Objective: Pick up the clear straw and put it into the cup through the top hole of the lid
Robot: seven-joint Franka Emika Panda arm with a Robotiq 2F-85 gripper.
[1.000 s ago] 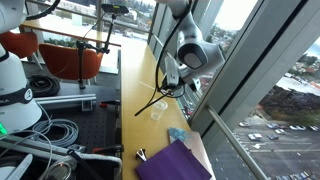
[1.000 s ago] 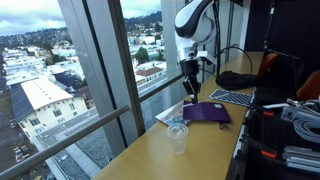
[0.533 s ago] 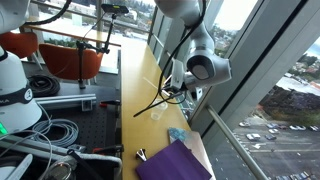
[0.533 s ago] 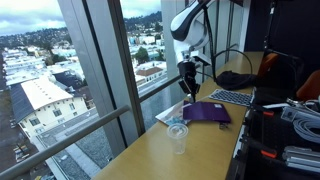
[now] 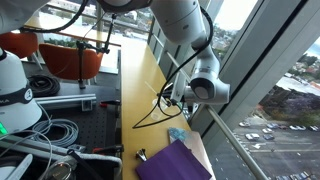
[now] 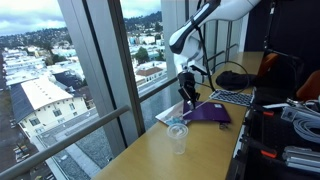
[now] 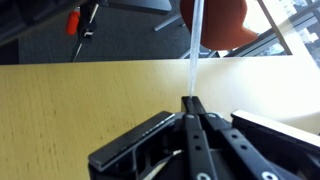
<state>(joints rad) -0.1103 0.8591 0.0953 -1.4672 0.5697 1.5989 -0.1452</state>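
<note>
a long wooden table (image 6: 150, 155) runs beside tall windows with a town far below. the step in hand, as i judge it, is carrying the clear straw (image 7: 193, 50) over to the cup (image 6: 178, 138). the hand (image 7: 190, 108) is pinched narrow on one end of the straw, and the rest runs on past the fingertips. its tilt i cannot tell.

to do this well, set the free tip right above the hole in the lid (image 6: 178, 127), stand the straw upright and lower it slowly, since so thin a tube may bend or slip. the hole is too small to see.

the arm (image 6: 185, 38) bends down from above. its hand hangs low over the table on the far side of the cup, near a purple sheet (image 6: 207, 113).
</note>
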